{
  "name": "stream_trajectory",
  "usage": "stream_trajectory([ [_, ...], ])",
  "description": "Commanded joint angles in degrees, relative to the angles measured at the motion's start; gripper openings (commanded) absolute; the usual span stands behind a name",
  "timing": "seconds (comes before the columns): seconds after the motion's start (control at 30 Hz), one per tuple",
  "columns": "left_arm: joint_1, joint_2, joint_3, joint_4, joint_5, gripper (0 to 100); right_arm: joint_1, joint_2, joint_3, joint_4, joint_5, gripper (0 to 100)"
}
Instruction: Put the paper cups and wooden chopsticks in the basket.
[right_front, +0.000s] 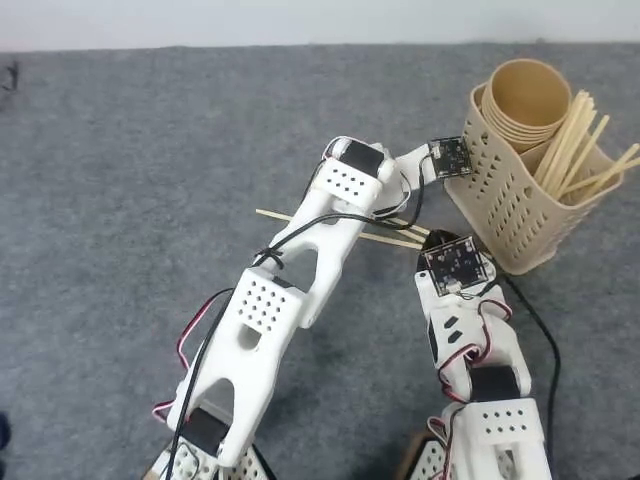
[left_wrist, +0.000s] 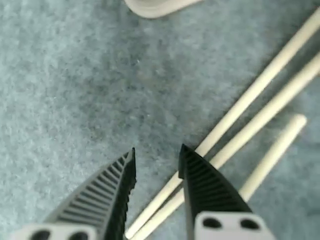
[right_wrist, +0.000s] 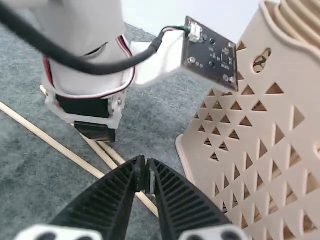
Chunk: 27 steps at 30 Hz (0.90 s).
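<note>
The left gripper (left_wrist: 157, 152) has its two black ribbed fingers spread apart, with nothing between them. It hangs low over the surface. One finger (left_wrist: 200, 185) sits over the loose pale wooden chopsticks (left_wrist: 260, 87), three of which we count lying side by side on the surface; we cannot tell whether it touches them.

The right gripper (right_wrist: 145, 167) has its fingers pressed together, tips meeting, and we see nothing pinched in them. It points toward the foot of the beige perforated plastic basket (right_wrist: 250, 150), with the loose chopsticks (right_wrist: 65, 147) running just ahead of it.

In the high view, the loose chopsticks (right_front: 390, 239) lie flat, partly covered by the left arm (right_front: 270, 300), just beside the basket (right_front: 510, 205). The basket holds a stack of tan paper cups (right_front: 525, 95) nested upright at its far end and a bundle of wooden chopsticks (right_front: 570, 140) leaning out over its rim.

The working surface is a grey felt-like carpet (right_front: 120, 150) with a fine mottled nap. Along its far edge runs a plain white strip (right_front: 300, 20) of the room.
</note>
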Motion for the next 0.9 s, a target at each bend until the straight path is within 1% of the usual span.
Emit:
stream_trajectory([
  [0.0, 0.6, -0.2, -0.9, 6.2, -5.7, 15, 0.7, -1.1, 0.9, -1.3, -0.4, 0.6],
  [0.1, 0.0, -0.4, -1.5, 13.2, -9.9, 15, 0.7, -1.1, 0.9, -1.3, -0.4, 0.6],
  [0.17, -0.5, -0.2, -3.8, 19.6, -12.7, 15, 0.7, -1.1, 0.9, -1.4, -0.4, 0.6],
  [0.2, -0.8, -0.1, -4.4, 20.7, -13.2, 15, 0.7, -1.1, 0.9, -1.4, -0.4, 0.6],
  [0.43, -2.8, -1.4, -5.6, 20.4, -12.1, 15, 0.7, -1.1, 0.9, -1.4, -0.3, 0.6],
  [0.57, -3.0, -6.8, -8.9, 20.4, -9.4, 15, 0.7, -1.1, 0.9, -1.4, -0.3, 0.6],
  [0.63, -3.0, -9.5, -8.3, 20.5, -9.2, 15, 0.7, -1.1, 0.9, -1.4, -0.3, 0.6],
  [0.7, -3.1, -11.9, -5.4, 20.5, -9.3, 15, 0.7, -1.1, 0.9, -1.4, -0.3, 0.6],
  [0.8, -2.9, -16.0, 2.7, 20.5, -9.5, 15, 0.7, -1.1, 0.9, -1.4, -0.2, 0.6],
  [0.87, -2.5, -19.3, 9.5, 20.5, -11.9, 15, 0.7, -1.1, 0.9, -1.4, -0.2, 0.6],
])
